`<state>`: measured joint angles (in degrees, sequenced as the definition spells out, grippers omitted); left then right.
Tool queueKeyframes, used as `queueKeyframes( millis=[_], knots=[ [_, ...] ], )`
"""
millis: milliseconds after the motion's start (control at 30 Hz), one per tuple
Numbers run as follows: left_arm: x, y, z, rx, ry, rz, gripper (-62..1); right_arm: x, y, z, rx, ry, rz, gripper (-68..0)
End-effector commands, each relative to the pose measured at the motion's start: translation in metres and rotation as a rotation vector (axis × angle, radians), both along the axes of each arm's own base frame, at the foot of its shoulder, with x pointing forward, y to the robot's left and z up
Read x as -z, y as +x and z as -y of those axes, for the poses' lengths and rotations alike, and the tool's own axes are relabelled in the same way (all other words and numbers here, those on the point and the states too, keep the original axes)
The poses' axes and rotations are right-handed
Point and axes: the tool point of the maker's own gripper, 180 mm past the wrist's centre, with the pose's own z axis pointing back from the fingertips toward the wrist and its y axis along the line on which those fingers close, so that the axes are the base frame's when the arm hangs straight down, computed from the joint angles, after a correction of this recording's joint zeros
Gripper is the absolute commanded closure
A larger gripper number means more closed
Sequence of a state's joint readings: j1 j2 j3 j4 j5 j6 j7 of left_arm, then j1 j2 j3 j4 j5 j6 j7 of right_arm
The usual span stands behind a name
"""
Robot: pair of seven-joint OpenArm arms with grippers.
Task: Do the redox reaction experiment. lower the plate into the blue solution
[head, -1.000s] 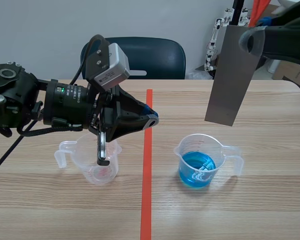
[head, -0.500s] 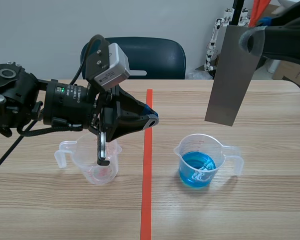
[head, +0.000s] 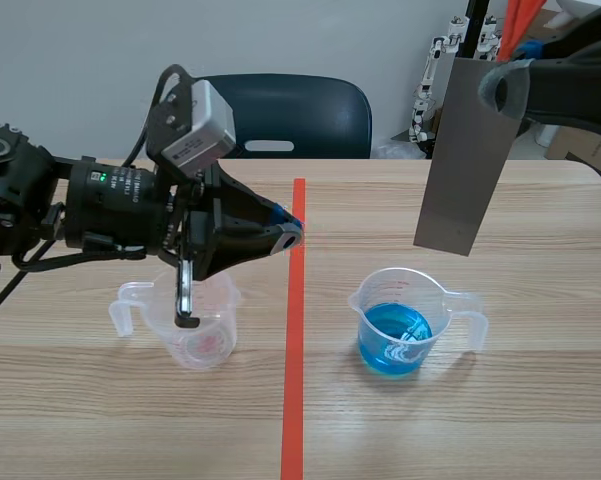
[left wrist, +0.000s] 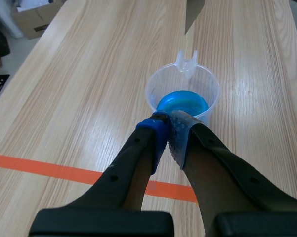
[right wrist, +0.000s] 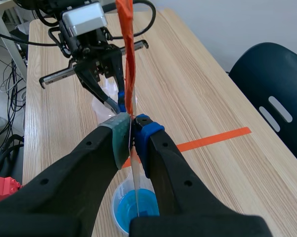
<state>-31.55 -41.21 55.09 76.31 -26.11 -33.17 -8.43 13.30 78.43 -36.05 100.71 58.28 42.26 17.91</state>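
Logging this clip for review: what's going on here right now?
The right gripper is shut on a grey metal plate, which hangs above the beaker of blue solution. The plate's lower edge is not yet in the liquid. The left gripper, shut on nothing, hovers by a second clear beaker across the orange-red tape line.

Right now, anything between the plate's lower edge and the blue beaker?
Nothing. In the scene view the plate hangs clear above the beaker of blue solution, with only table showing behind the gap.
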Motion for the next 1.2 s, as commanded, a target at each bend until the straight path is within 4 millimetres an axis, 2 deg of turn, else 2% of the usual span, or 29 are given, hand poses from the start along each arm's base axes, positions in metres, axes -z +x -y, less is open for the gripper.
queueKeyframes(
  millis=[0, 133, 267, 467, 800, 1167],
  knots=[
    [-0.014, 0.006, -0.017, -0.04, -0.032, 0.015, -2.7, -0.012, 0.002, -0.001, -0.004, 0.028, 0.024, -0.6],
    [-0.016, 0.007, -0.055, -0.109, -0.035, 0.018, -2.7, -0.012, 0.002, -0.001, -0.004, 0.029, 0.024, -0.6],
    [-0.017, -0.001, -0.089, -0.169, -0.065, 0.005, -2.7, -0.012, 0.002, -0.001, -0.004, 0.029, 0.024, -0.6],
    [-0.01, -0.022, -0.124, -0.252, -0.112, -0.043, -2.7, -0.011, 0.002, -0.001, -0.004, 0.03, 0.021, -0.6],
    [0.015, -0.068, -0.151, -0.354, -0.198, -0.067, -2.7, -0.006, 0.002, -0.001, -0.006, 0.009, 0.027, -0.6],
    [0.044, -0.121, -0.172, -0.485, -0.302, 0.003, -2.7, 0.024, 0.021, 0.0, 0.044, 0.01, 0.019, -0.6]
  ],
)
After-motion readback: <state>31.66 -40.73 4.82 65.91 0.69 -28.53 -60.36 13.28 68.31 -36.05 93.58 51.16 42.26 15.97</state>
